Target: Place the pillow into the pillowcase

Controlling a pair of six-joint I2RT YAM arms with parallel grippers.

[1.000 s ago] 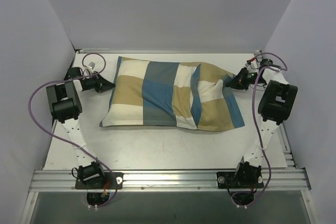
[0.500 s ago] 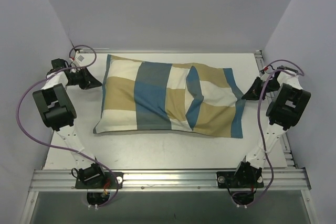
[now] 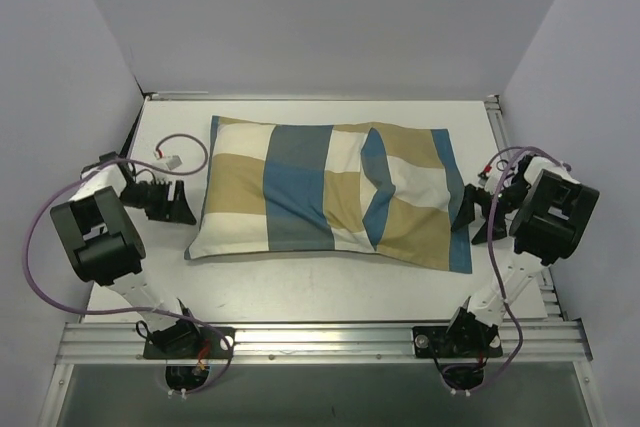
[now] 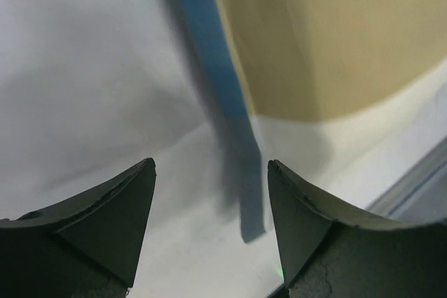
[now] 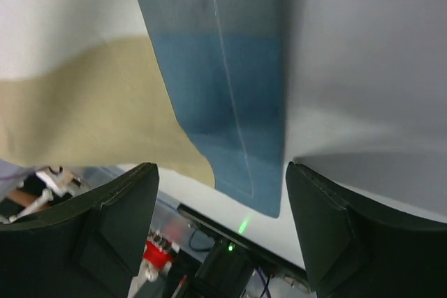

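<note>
You find the pillowcase (image 3: 330, 192) lying left-right, with the left gripper (image 3: 186, 204) and right gripper (image 3: 472, 215) open and empty just beside its short ends.

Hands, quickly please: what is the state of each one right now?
Left hand: open, holding nothing.
Right hand: open, holding nothing.
</note>
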